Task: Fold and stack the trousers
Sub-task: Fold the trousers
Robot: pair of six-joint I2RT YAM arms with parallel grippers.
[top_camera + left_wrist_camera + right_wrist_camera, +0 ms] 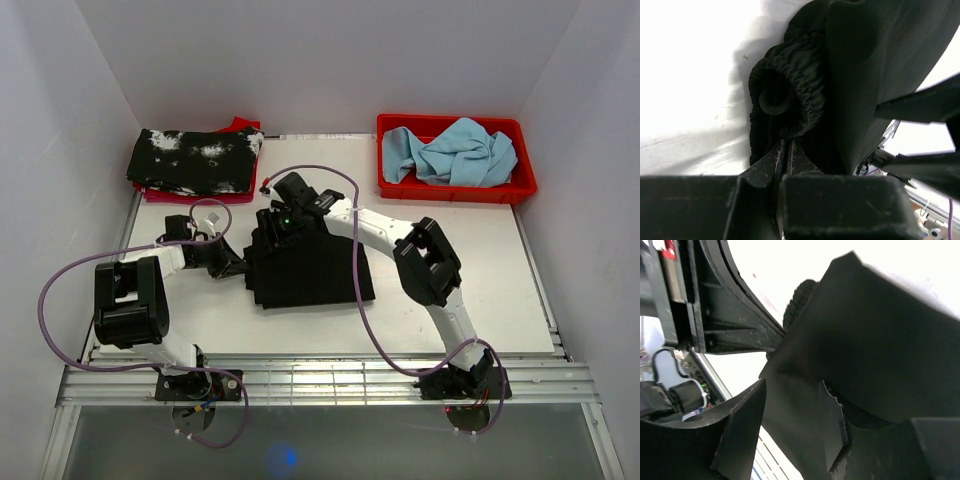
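The black trousers [310,265] lie folded into a rough rectangle in the middle of the white table. My left gripper [236,264] is at their left edge. In the left wrist view its jaws [785,148] stand pressed together, with the tips pinched on the gathered elastic hem of the trousers [800,75]. My right gripper [274,217] reaches over the back left corner of the pile. Its fingers [742,432] stand apart in the right wrist view, and the trousers [880,350] lie beneath them.
A red bin [455,190] holding a crumpled blue cloth [455,150] stands at the back right. A black garment with white splotches [195,160] lies on a red cloth at the back left. Metal rails [320,380] run along the near edge.
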